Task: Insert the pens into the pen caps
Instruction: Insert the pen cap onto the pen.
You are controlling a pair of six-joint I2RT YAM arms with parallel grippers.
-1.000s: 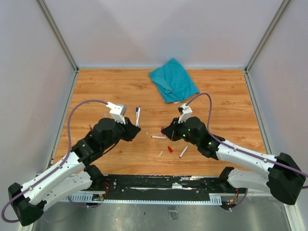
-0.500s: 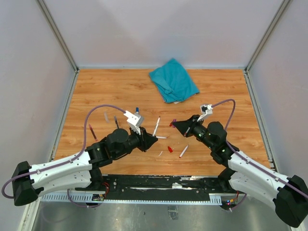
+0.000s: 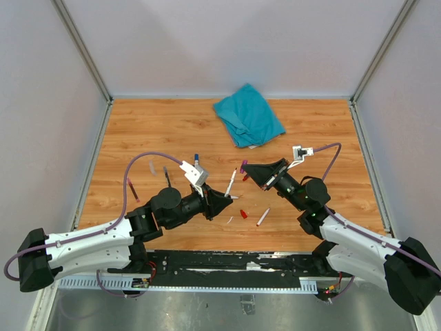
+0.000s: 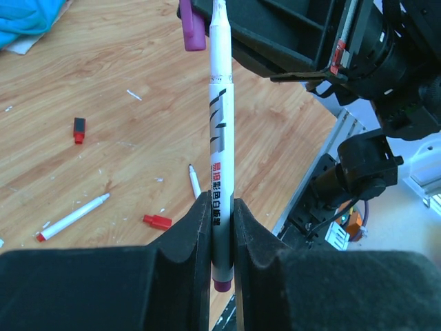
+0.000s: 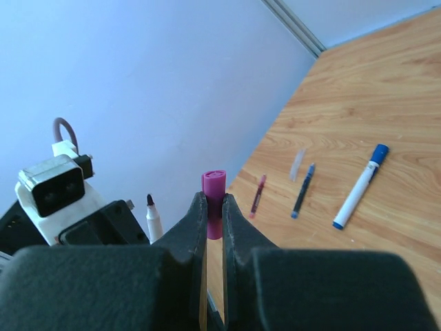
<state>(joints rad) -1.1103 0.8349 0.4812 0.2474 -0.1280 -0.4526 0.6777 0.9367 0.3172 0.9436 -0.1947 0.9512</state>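
The left gripper pinches a thin white-barrelled marker pen near its rear end, the pen's long axis running straight out from the jaws toward the right arm. The right gripper is clamped on a short purple plastic cap standing lengthwise between its fingers. Both are held above the wooden table, the pen's tip just beside the cap, not inside it.

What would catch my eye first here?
Above the middle of the wooden table, the left jaws pinch a white pen, and the right jaws clamp a purple cap close beside its tip, not yet on it. Farther back, a teal cloth lies crumpled near the far edge.
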